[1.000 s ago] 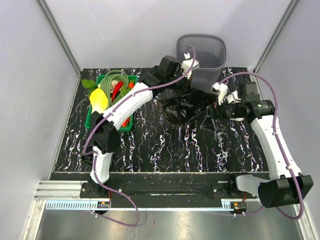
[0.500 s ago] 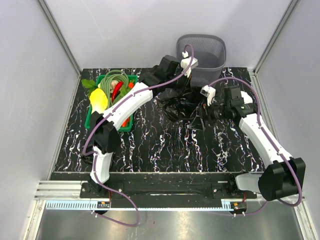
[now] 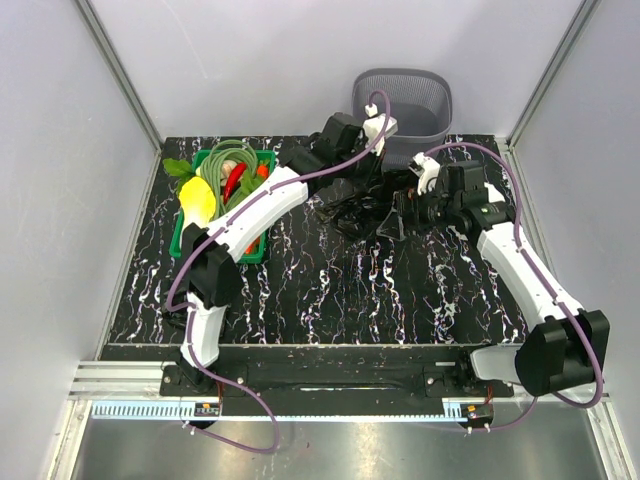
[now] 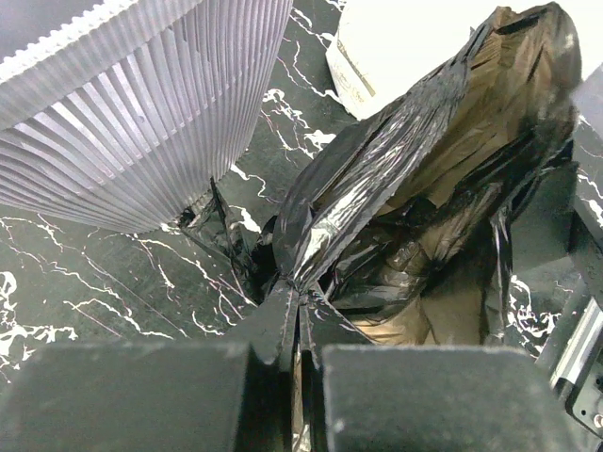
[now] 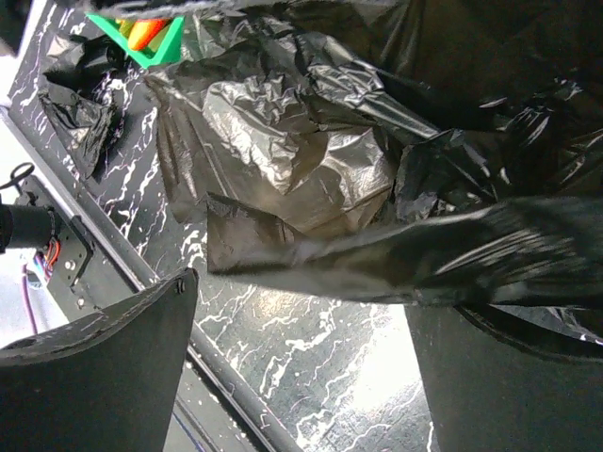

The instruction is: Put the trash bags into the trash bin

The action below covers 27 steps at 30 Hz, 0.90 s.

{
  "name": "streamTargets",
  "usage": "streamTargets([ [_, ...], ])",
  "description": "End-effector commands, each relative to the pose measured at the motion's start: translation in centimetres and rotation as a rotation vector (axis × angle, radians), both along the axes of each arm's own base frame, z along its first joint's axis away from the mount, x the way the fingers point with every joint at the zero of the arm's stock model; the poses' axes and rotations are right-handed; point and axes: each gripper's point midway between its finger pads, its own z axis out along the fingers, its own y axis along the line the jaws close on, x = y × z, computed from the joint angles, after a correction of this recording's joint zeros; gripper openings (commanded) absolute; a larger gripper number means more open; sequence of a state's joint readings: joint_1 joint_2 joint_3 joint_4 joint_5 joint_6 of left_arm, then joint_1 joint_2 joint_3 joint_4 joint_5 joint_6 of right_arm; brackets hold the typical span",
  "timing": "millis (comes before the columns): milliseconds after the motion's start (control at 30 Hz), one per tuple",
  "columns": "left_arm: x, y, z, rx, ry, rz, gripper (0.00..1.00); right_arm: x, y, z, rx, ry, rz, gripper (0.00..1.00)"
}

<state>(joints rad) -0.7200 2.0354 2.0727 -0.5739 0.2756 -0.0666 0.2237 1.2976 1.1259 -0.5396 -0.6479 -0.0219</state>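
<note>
Black trash bags heaped on the bench before the trash bin
We see the left gripper clenched on a bag fold by the bin's base; right of it, the right gripper gapes wide, film between its fingers.

Trash bin cropped top-left; white roll cut at top; trash bag blurred in right-wrist view.

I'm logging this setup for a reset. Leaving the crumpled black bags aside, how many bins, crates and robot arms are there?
Grey mesh trash bin: 1
Green crate: 1
Robot arms: 2, the left arm and the right arm
Total: 4
</note>
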Motion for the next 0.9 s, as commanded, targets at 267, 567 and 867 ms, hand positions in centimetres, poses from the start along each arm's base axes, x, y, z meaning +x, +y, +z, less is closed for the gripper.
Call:
streamTargets([
  [267, -0.5, -0.2, 2.0, -0.041, -0.038, -0.002, 0.0, 2.8, -0.5, 1.2, -0.027, -0.067, -0.084, 0.36],
  [567, -0.1, 0.5, 2.3, -0.025, -0.069, 0.018, 0.0, 2.1, -1.3, 2.8, -0.093, -0.094, -0.053, 0.42],
  [867, 0.8, -0.1, 2.8, -0.046, -0.068, 0.057, 0.0, 1.0, -3.1, 2.5, -0.197, 0.016, -0.109, 0.9],
])
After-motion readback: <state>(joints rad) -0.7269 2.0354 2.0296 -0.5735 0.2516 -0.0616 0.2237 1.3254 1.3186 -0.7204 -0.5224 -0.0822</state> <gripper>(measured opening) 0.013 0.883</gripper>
